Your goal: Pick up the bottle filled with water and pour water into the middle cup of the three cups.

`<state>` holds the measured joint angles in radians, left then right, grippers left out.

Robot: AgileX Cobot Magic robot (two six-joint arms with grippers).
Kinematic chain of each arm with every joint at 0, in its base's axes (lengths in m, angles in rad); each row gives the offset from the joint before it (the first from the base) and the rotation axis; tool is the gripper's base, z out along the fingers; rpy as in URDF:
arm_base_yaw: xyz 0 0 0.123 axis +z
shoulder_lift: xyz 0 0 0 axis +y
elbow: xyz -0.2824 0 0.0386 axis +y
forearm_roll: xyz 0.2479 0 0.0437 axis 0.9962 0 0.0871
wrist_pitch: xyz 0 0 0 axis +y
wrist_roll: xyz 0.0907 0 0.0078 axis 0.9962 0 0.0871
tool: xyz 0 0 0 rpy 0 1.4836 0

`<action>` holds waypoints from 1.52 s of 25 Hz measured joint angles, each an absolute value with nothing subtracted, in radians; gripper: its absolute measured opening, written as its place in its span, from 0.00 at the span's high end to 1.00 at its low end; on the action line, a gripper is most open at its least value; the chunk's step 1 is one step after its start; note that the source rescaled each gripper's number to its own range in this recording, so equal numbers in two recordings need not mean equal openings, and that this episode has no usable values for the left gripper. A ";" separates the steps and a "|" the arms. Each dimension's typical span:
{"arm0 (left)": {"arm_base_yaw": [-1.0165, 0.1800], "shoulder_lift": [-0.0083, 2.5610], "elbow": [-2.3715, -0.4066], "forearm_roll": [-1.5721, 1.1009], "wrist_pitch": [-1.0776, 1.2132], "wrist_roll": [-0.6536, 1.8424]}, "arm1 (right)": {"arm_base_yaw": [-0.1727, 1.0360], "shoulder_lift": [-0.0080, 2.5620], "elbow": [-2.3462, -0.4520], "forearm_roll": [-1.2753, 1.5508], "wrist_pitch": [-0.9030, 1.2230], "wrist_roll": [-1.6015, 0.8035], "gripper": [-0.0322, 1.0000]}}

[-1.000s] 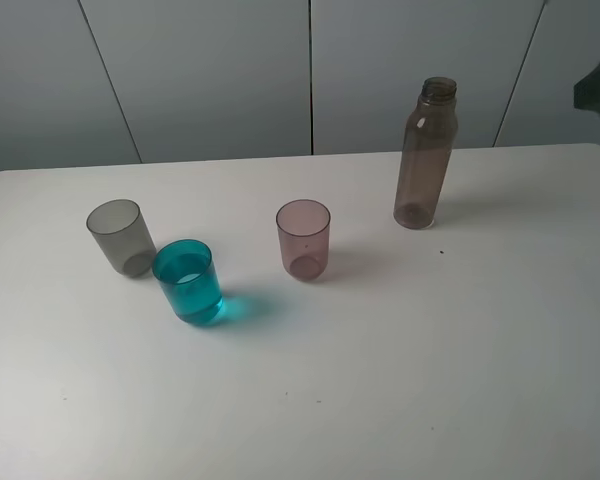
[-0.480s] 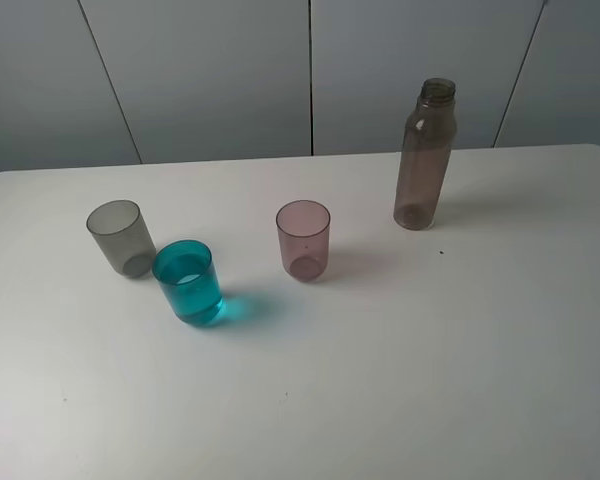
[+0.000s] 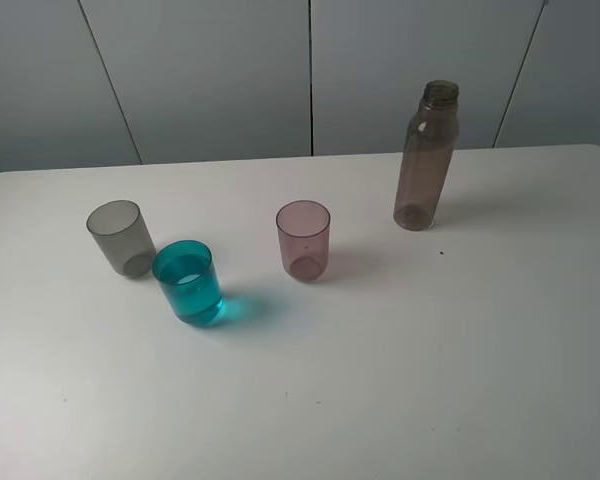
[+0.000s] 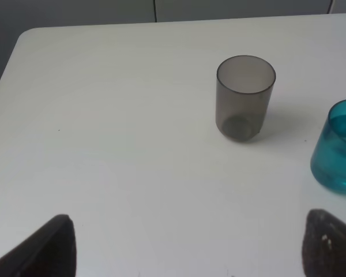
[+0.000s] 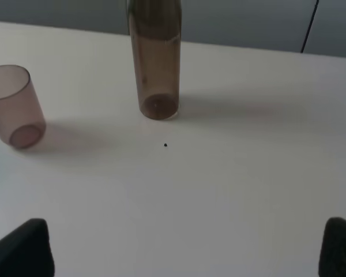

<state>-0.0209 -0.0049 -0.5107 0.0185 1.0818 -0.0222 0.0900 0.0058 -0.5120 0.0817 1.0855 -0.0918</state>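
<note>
White table (image 3: 480, 350); bottle (image 5: 155, 63) upright, well apart from right jaws' tips.

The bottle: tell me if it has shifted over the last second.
No. The bottle stands in the same spot, its base much farther from the pink cup than from the small dark speck.

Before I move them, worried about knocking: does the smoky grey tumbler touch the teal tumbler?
Apart: left wrist view shows bare table between grey tumbler and teal tumbler.
</note>
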 joint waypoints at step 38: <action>-0.021 -0.005 -0.511 0.018 1.082 -0.022 | -0.041 0.000 -0.512 -0.006 1.088 0.000 0.00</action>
